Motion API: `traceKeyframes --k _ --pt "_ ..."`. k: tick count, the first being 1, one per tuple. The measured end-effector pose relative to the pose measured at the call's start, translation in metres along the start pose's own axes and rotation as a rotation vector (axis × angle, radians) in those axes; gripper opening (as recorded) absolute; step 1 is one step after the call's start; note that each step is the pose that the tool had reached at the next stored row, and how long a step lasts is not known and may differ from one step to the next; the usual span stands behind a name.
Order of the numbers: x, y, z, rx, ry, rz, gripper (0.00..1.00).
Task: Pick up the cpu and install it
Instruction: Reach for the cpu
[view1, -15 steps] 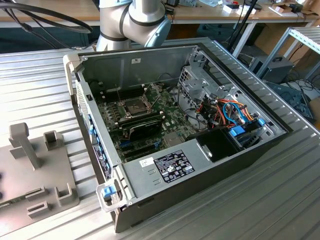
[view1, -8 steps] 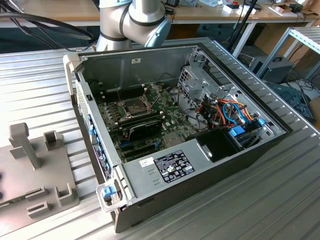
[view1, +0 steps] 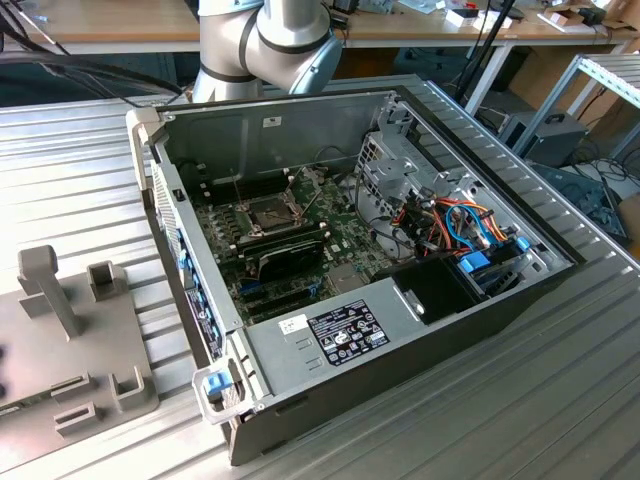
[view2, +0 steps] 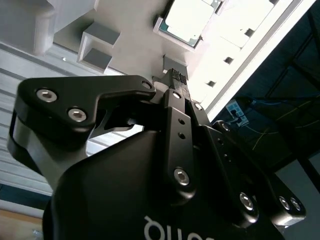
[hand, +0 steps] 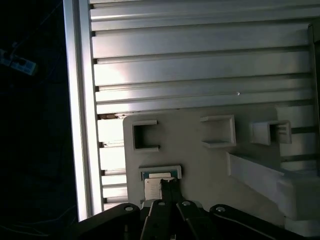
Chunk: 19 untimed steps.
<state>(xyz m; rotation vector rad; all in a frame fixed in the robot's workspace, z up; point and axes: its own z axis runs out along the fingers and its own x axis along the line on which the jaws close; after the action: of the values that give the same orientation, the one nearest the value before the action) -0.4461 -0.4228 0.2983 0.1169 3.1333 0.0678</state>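
The cpu (view2: 186, 22), a small flat square chip with a pale metal top, lies in a shallow framed pocket on a grey fixture plate (view2: 135, 40). My gripper (view2: 175, 80) hangs just above the plate, a short way from the chip, its black fingers together with nothing between them. In the first wrist view the gripper (hand: 168, 184) overlaps one edge of the cpu (hand: 152, 186), hiding part of it. In the exterior view the open computer case (view1: 400, 340) shows the green motherboard (view1: 345, 245) with its dark, metal-framed socket (view1: 268, 211).
The grey fixture plate (view1: 100, 340) sits at the exterior view's left, carrying raised brackets and an upright post (view1: 50, 285). Everything rests on a ribbed aluminium table (view1: 560, 400). The case holds a drive cage (view1: 395, 175), coloured cables (view1: 460, 225) and a power supply (view1: 335, 335).
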Motion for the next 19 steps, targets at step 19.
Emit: traceKeyframes --k 19 --pt "0.0052 -0.0216 0.0141 0.0010 0.0044 0.000 0.11"
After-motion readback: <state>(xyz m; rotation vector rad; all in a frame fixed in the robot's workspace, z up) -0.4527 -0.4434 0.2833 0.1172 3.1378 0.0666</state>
